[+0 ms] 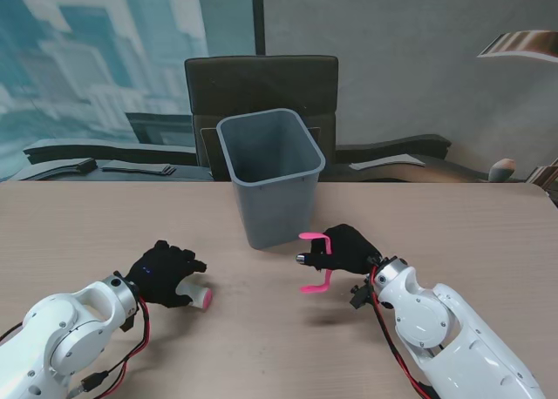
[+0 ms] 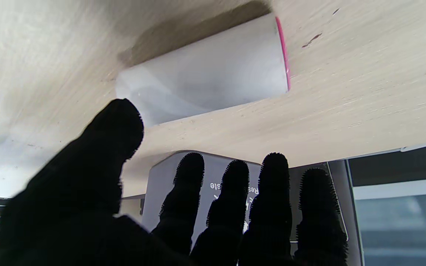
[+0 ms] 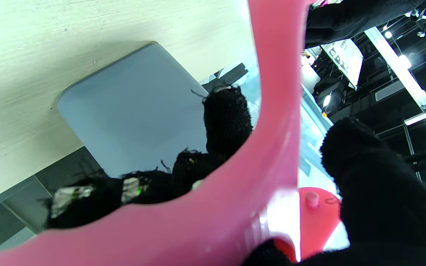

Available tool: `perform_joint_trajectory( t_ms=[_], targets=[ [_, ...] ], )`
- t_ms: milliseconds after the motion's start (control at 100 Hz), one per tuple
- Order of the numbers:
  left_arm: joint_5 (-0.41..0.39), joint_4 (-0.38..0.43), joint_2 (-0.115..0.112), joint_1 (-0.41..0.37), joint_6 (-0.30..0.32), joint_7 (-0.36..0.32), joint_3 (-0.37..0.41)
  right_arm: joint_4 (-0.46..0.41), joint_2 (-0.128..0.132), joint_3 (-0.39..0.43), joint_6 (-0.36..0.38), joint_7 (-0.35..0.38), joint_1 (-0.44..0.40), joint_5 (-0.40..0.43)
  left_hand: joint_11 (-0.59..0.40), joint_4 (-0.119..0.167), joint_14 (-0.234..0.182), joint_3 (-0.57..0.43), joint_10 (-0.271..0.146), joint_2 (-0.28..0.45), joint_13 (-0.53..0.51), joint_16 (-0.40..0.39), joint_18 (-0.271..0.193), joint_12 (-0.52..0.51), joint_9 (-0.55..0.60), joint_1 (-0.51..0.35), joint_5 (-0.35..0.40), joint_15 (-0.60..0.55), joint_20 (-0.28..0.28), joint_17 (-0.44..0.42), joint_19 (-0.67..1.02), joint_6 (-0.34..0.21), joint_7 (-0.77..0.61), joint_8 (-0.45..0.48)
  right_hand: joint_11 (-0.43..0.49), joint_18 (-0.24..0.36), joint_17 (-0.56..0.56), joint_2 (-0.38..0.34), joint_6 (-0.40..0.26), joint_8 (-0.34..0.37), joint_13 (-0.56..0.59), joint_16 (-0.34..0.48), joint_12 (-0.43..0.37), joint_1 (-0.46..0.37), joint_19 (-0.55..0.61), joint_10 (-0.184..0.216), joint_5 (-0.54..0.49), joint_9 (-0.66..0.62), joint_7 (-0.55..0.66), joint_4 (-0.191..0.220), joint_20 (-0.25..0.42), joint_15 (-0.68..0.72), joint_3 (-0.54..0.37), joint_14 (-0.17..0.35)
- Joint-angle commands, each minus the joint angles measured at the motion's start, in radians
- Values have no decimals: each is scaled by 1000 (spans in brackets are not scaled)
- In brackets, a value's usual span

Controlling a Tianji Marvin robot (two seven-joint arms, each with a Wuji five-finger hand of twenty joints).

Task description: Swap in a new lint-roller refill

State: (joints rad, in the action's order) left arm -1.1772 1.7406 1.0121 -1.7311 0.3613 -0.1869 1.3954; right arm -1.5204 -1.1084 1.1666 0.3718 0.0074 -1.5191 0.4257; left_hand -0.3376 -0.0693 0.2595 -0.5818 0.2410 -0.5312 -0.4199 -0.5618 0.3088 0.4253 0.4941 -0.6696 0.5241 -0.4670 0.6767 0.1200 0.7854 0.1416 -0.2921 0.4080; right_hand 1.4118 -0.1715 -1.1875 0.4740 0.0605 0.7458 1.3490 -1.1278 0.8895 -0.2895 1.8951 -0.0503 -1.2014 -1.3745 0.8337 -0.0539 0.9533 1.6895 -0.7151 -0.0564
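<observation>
A white lint-roller refill (image 1: 201, 297) with a pink end lies on its side on the wooden table, touching the fingertips of my left hand (image 1: 163, 274). In the left wrist view the refill (image 2: 205, 72) rests just past my black-gloved fingers (image 2: 231, 207), which are spread and hold nothing. My right hand (image 1: 349, 251) is shut on the pink lint-roller handle (image 1: 316, 261), held above the table to the right of the bin. The handle (image 3: 272, 122) fills the right wrist view, with fingers curled around it.
A grey waste bin (image 1: 270, 177) stands upright at the table's middle, farther from me than both hands. A dark chair (image 1: 261, 81) sits behind it. Black flat items (image 1: 131, 167) lie at the far left edge.
</observation>
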Motion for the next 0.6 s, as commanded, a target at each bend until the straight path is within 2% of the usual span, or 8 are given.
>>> perform_joint_trajectory(
  t_ms=[0,80,230,590],
  targets=[
    [-6,0,-5,-10,-6,-23,3,-5,0,-2,1,12,-7,4,14,-14,-10,-49,4,-32,33,16,1,-38,-33,1,-30,27,12,-15,-30,20,27,-17,104,230,-50,-23,131,-8,-28,-6,-12,6,199,-90,-53,-78,-6,-32,-34,109,16,278],
    [-11,4,-6,-14,-12,-46,4,-3,0,-2,3,10,-6,6,19,-8,-10,-55,11,-33,34,17,1,-41,-43,-12,-34,29,11,-16,-33,33,35,-21,104,230,-50,-23,131,-8,-28,-5,-12,5,199,-90,-53,-78,-6,-32,-34,109,16,279],
    [-19,-11,-7,-9,-24,-45,-2,0,0,-5,4,8,-4,8,16,-1,-9,-53,16,-33,30,17,2,-42,-45,-11,-33,27,13,-13,-34,50,44,-24,104,230,-50,-25,130,-9,-27,-4,-12,4,199,-90,-52,-78,-6,-31,-34,108,17,280],
    [-31,-88,-13,49,-58,-51,-58,6,0,-13,6,9,2,7,9,2,-7,-64,22,-30,26,11,2,-42,-46,-18,-9,15,21,-10,-31,27,16,-3,104,230,-50,-25,129,-9,-27,-3,-12,3,199,-90,-51,-78,-7,-31,-34,108,19,281]
  ],
)
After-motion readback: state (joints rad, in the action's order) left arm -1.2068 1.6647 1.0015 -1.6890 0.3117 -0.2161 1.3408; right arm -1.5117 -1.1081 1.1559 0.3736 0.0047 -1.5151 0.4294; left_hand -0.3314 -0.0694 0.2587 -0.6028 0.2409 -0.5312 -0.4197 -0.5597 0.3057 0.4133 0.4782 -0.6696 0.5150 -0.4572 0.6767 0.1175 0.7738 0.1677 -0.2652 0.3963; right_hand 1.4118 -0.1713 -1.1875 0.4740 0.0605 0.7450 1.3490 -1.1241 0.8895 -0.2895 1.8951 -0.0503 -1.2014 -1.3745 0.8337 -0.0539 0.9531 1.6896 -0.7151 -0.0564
